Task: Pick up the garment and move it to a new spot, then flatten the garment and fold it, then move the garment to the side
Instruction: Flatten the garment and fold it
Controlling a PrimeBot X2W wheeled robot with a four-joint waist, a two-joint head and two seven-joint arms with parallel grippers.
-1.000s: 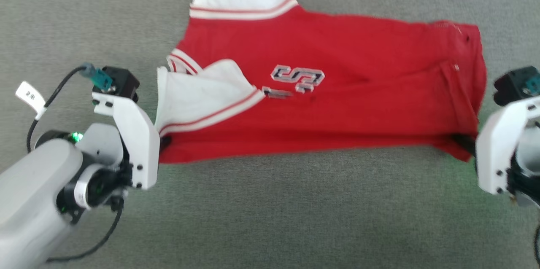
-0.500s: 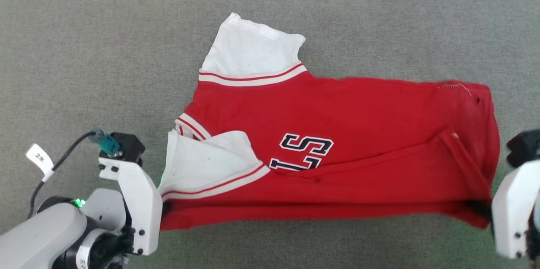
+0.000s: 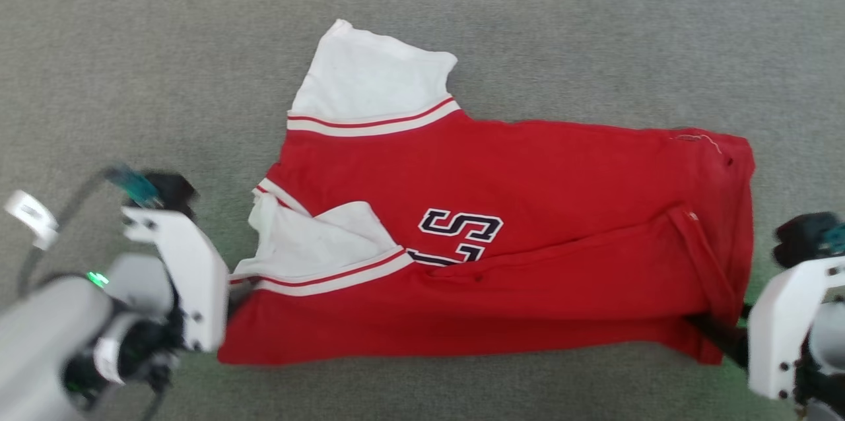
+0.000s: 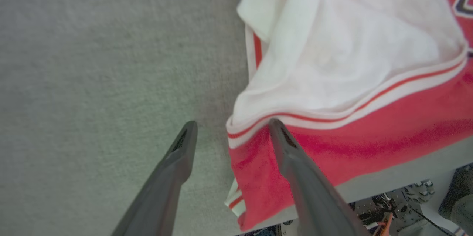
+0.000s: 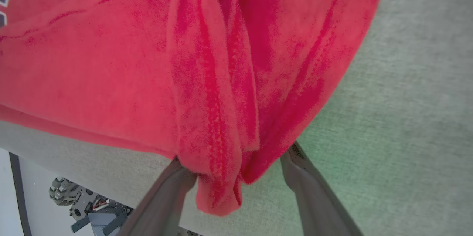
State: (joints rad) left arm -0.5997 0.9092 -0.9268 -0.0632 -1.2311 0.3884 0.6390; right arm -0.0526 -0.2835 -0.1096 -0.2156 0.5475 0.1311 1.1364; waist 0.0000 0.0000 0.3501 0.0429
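The left gripper's [image 4: 232,124] dark fingers stand spread at the jersey's [image 4: 351,62] corner, one over grey cloth [image 4: 92,62], the other against the red hem below striped trim.

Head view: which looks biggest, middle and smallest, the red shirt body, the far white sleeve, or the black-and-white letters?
1. Red jersey body, by far the largest.
2. Far white short sleeve.
3. Black-and-white printed letters, smallest; a fold hides part of them.

"S" lettering on red garment [image 3: 561,196]
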